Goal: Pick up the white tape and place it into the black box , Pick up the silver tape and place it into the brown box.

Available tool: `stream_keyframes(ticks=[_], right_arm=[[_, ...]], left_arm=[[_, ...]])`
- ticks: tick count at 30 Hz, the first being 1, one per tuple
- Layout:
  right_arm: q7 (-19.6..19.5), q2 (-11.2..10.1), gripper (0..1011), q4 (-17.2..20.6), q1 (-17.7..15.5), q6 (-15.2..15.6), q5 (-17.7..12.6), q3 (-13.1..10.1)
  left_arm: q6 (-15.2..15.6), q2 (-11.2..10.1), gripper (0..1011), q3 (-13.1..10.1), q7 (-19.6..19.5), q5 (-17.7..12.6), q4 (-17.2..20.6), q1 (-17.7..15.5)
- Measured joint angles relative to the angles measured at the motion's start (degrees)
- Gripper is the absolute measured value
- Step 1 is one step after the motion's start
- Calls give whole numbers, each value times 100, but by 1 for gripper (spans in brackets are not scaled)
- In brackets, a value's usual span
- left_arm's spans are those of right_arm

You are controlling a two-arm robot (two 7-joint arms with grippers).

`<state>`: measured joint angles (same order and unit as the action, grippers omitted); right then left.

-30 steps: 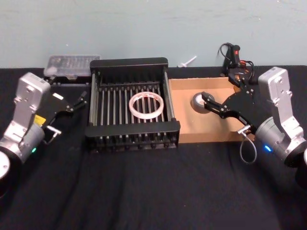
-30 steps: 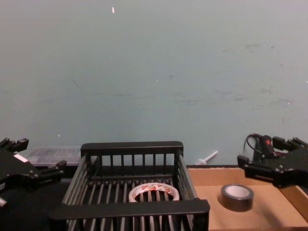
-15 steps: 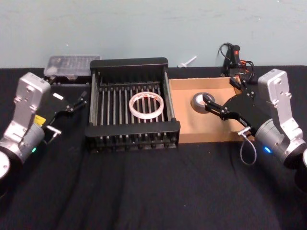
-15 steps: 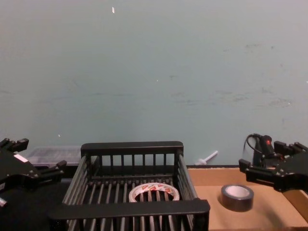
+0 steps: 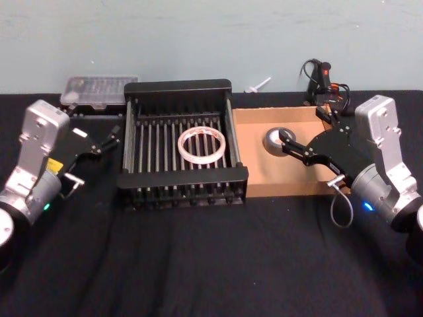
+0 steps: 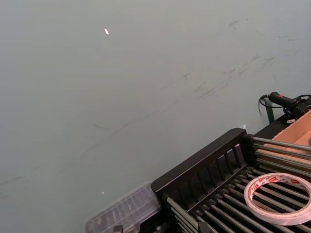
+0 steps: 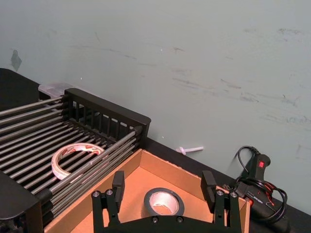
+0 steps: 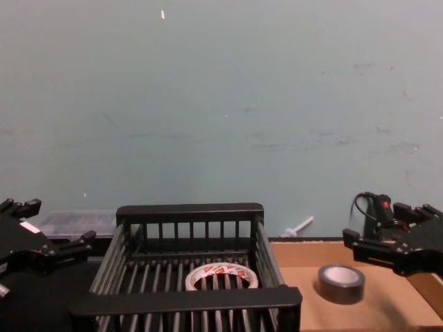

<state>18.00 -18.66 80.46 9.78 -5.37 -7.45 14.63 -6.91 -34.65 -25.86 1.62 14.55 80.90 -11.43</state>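
Observation:
The white tape (image 5: 201,146) (image 8: 221,277) (image 6: 279,196) (image 7: 75,158) lies flat on the slatted floor of the black box (image 5: 178,88) (image 8: 190,213) (image 6: 204,162) (image 7: 109,104). To its right, the silver tape (image 5: 274,140) (image 8: 340,283) (image 7: 164,201) lies in the brown box (image 5: 291,173) (image 8: 301,277) (image 7: 131,189). My right gripper (image 5: 303,129) (image 7: 163,183) (image 8: 391,232) hovers open and empty over the brown box, just right of the silver tape. My left gripper (image 5: 92,129) (image 8: 52,225) stands open and empty, left of the black box.
A clear plastic case (image 5: 99,89) (image 6: 124,211) sits behind the left gripper. A black glue gun with its cable (image 5: 324,79) (image 7: 260,187) lies behind the brown box, and a small white piece (image 5: 258,84) rests by the wall. Black cloth stretches across the front.
My right gripper has stayed just by the silver tape. Both tapes and the left arm have stayed put.

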Motion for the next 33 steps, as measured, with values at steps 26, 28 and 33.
stream_keyframes(ticks=[26, 28, 33], right_arm=[[3, -2, 1000, 4, 0, -4, 0, 1], [3, -2, 1000, 4, 0, -4, 0, 1], [3, -2, 1000, 4, 0, -4, 0, 1]], left_arm=[[0, 0, 1001, 0, 0, 0, 0, 0], [0, 0, 1001, 0, 0, 0, 0, 0], [0, 0, 1001, 0, 0, 0, 0, 0]])
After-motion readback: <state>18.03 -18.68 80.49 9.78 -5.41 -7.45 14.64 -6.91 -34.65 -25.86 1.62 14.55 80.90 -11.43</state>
